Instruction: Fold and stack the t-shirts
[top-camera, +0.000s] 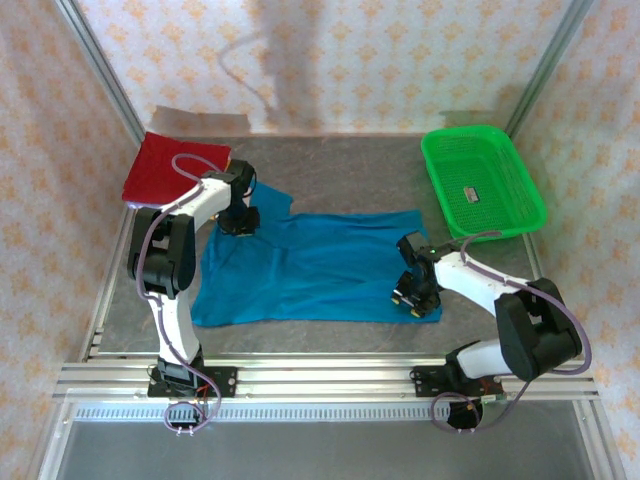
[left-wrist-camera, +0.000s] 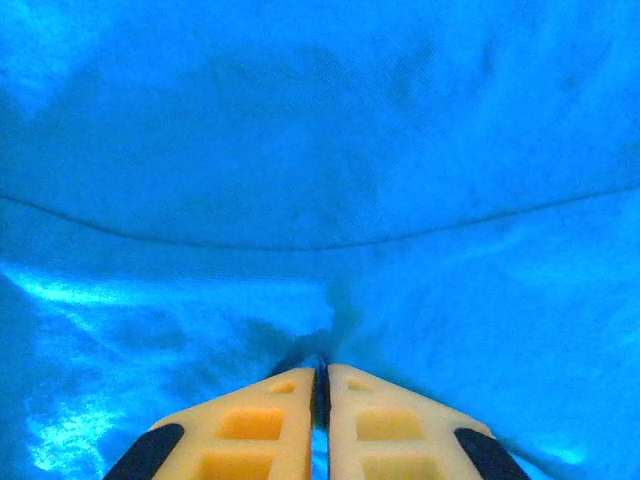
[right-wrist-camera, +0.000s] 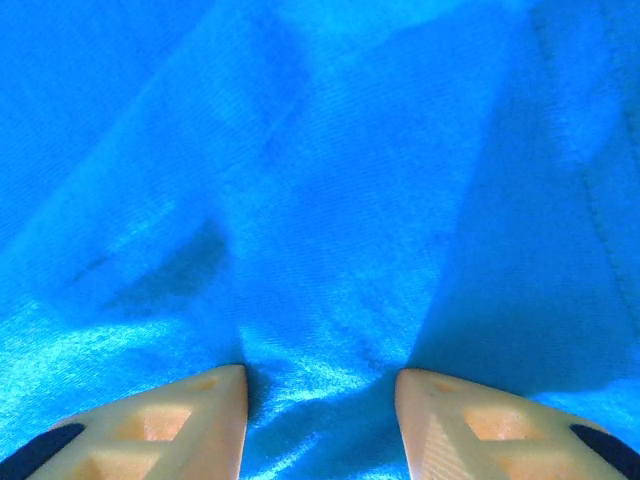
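A teal-blue t-shirt (top-camera: 310, 265) lies spread on the grey table, wrinkled, with its upper left part pulled toward the left arm. My left gripper (top-camera: 240, 225) presses down at that corner. In the left wrist view its jaws (left-wrist-camera: 322, 368) stand almost together, pinching a small ridge of the blue cloth (left-wrist-camera: 300, 150). My right gripper (top-camera: 410, 297) rests on the shirt's lower right corner. In the right wrist view it (right-wrist-camera: 320, 375) is open, fingertips apart, with a low bunch of shiny blue cloth (right-wrist-camera: 330, 200) between them. A folded dark red t-shirt (top-camera: 165, 168) lies at the back left.
A green mesh basket (top-camera: 432, 160) stands at the back right with a small tag inside. Patterned walls and metal frame posts close in the table on three sides. An aluminium rail runs along the near edge by the arm bases.
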